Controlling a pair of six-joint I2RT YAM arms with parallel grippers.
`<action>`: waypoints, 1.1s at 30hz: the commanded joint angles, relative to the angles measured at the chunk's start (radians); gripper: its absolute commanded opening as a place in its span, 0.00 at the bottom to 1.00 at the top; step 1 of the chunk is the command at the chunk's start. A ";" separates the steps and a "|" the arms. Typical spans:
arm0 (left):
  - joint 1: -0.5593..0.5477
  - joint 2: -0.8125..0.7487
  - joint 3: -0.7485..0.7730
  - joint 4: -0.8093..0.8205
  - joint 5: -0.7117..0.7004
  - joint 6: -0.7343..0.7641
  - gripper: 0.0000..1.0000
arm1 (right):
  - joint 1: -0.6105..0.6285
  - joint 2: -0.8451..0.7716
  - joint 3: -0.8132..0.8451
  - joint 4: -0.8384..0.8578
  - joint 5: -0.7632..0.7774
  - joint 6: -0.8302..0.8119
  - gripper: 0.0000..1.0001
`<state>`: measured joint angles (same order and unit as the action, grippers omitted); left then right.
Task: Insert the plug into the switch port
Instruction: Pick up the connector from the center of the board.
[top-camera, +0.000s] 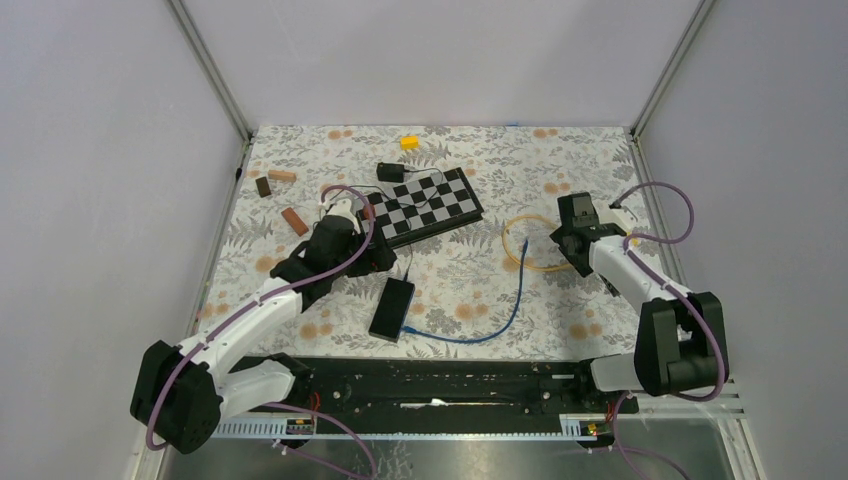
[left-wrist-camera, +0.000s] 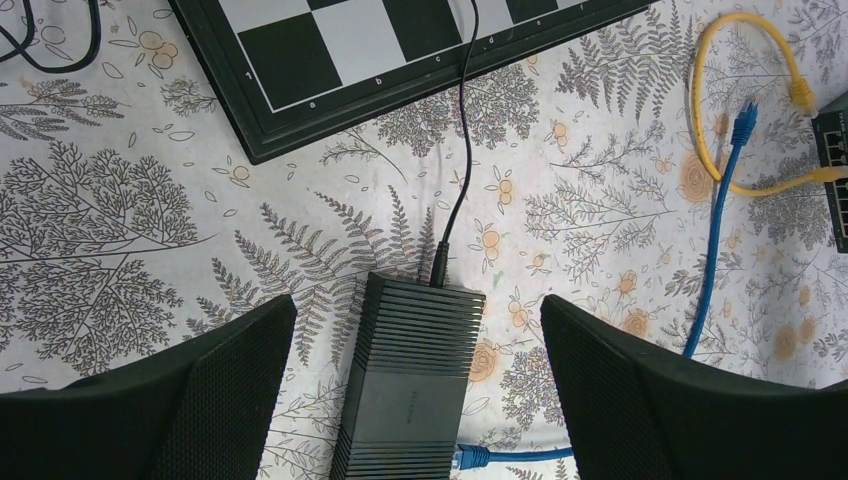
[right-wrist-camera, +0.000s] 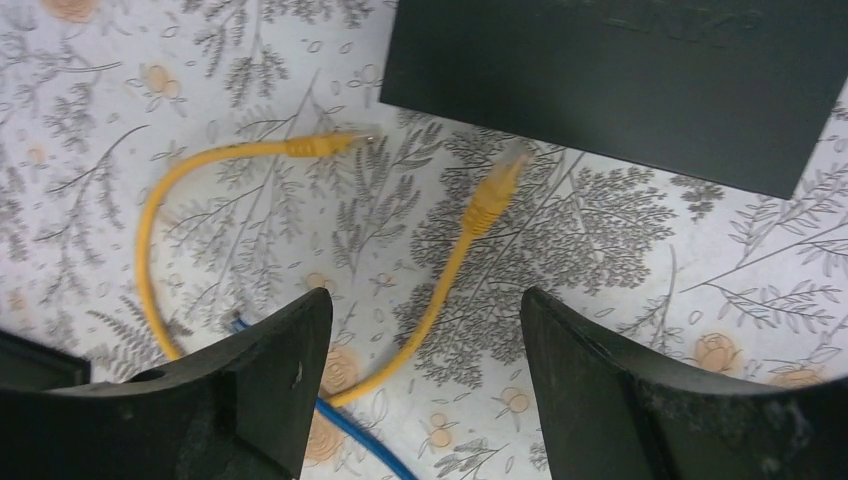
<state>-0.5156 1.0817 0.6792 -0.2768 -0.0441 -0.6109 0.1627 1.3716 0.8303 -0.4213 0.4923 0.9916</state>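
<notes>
The table (top-camera: 460, 270) wears a fern-print cloth. The chessboard (top-camera: 425, 205) lies at its middle, tilted.

The switch (right-wrist-camera: 620, 80) sits on the right half, flat on the cloth. In the right wrist view its ports are out of sight. The left wrist view shows a few of them at its far right edge.

The box (left-wrist-camera: 405, 380) lies near centre, below the chessboard. A black cord (left-wrist-camera: 462, 150) enters its far end and a blue cable (left-wrist-camera: 712, 250) its near end. The blue cable's free end lies beside the yellow loop.

The left gripper (left-wrist-camera: 417, 310) hangs over the box with its fingers spread wide and nothing in them. The box lies in the gap below, apart from both pads.

The right gripper (right-wrist-camera: 425, 300) hovers over the yellow cable (right-wrist-camera: 150, 230), jaws well apart and holding nothing. The cable's run passes up through the gap between the fingers (right-wrist-camera: 270, 390), touching neither.

The plug (right-wrist-camera: 495, 190) lies on the cloth ahead of the fingertips, a little right of the gap's middle. Its tip points at the switch's near side and stops just short of it, not inserted. The other plug (right-wrist-camera: 330, 143) lies to the left, its tip near the switch's corner.

Three small wooden blocks (top-camera: 282, 175) lie far left.
</notes>
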 joint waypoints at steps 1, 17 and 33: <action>0.006 -0.016 0.023 0.037 0.015 -0.002 0.94 | -0.009 0.019 0.001 -0.025 0.089 0.040 0.75; 0.006 -0.022 0.025 0.028 -0.001 0.003 0.94 | -0.057 0.243 0.050 0.031 0.110 0.035 0.66; 0.006 -0.011 0.036 0.022 -0.011 0.004 0.93 | -0.075 0.290 0.047 0.083 0.109 0.010 0.34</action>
<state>-0.5156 1.0817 0.6792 -0.2775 -0.0380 -0.6106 0.0914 1.6573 0.8692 -0.3611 0.5812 0.9840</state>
